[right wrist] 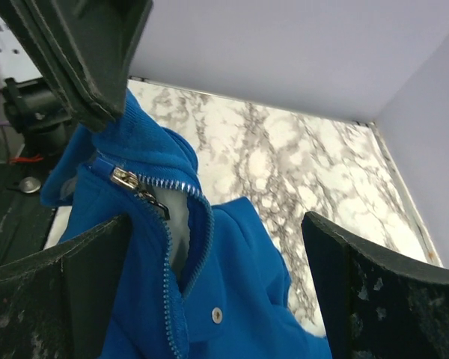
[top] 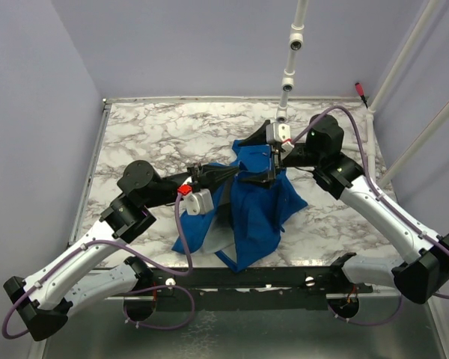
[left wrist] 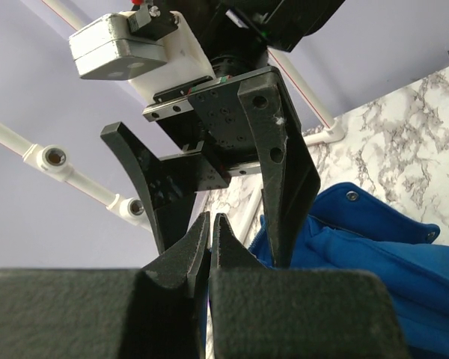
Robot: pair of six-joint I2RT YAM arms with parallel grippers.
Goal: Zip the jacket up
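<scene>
The royal-blue jacket (top: 258, 209) hangs bunched over the middle of the marble table, its lower part draped past the front edge. My left gripper (top: 238, 176) is shut on a thin fold near the jacket's top edge; a sliver of blue shows between its tips in the left wrist view (left wrist: 211, 222). My right gripper (top: 272, 172) is open, its jaws spread wide around the jacket's upper front (right wrist: 269, 299). The silver zipper slider (right wrist: 123, 178) sits near the top of the teeth, with grey lining showing in the gap below it. The right fingers (left wrist: 280, 172) stand just beyond my left tips.
A white pipe frame (top: 290, 60) hangs over the table's back right. Bare marble tabletop (top: 157, 134) lies to the left and behind the jacket. A black rail (top: 284, 278) runs along the front edge. Lilac walls enclose the table.
</scene>
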